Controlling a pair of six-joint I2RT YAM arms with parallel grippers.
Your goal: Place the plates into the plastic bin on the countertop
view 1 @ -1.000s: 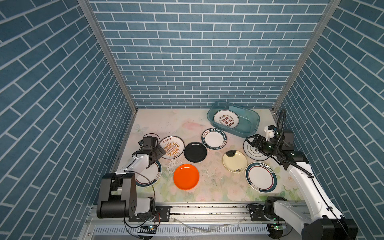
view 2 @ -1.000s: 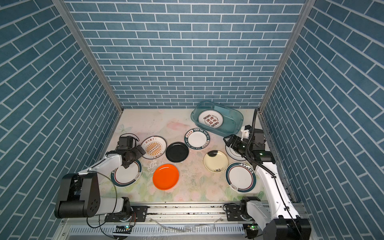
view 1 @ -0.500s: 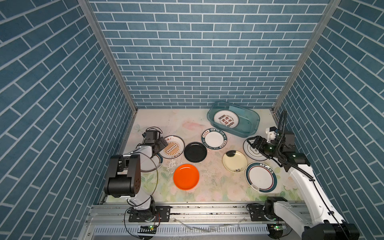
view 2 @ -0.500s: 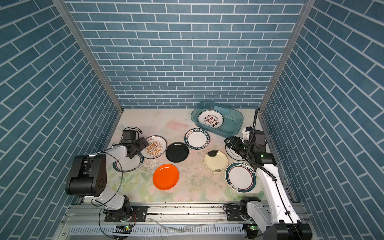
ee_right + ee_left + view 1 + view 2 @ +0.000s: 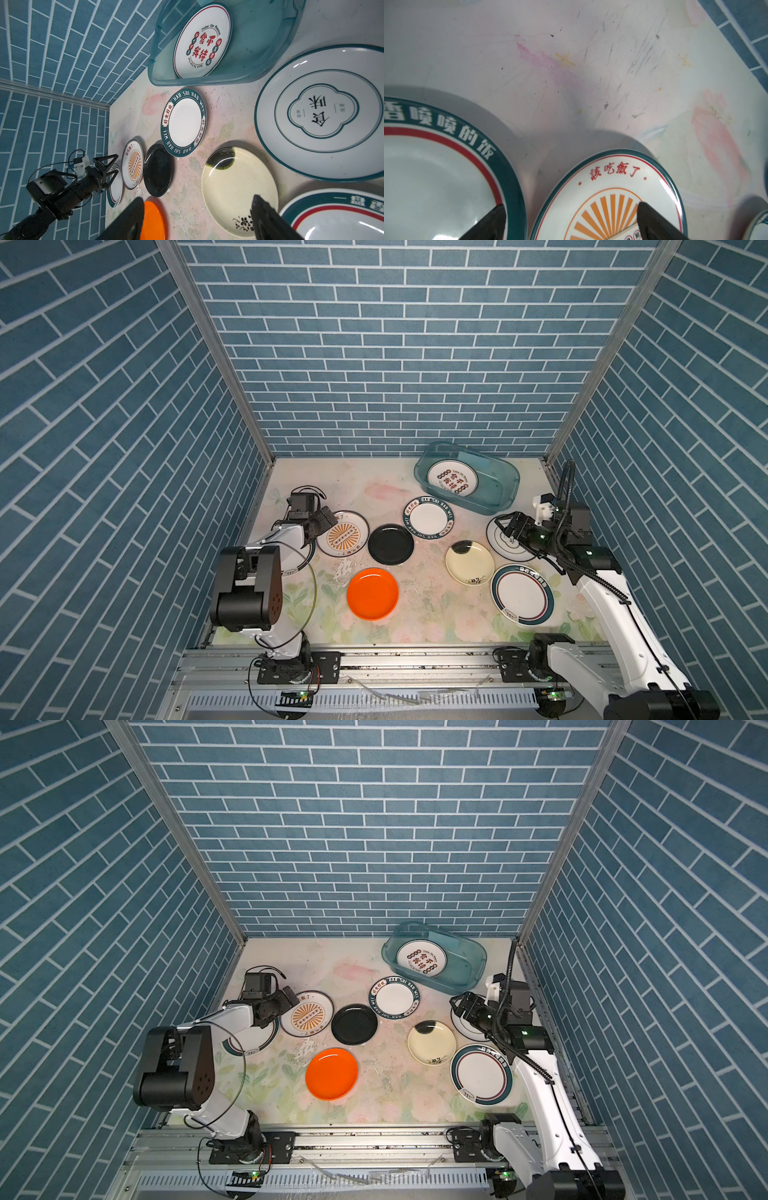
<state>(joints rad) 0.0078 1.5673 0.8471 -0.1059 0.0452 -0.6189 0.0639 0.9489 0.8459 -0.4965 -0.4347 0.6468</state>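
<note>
Leaving eight lying on the bench, orange plate nearest. Sliding the green-rimmed plate toward the back with the left gripper, jaws wide apart, holding nothing. Keeping the right gripper waiting over the clover plate, jaws apart too, empty. Lining up the next pick, likely. Counting just one red-lettered plate inside the plastic bin, far back.

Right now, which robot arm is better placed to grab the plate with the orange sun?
Left. The left arm holds its open jaws right at the rim of the sun plate. The right arm has its jaws across the countertop, over a white plate by the bin.
</note>
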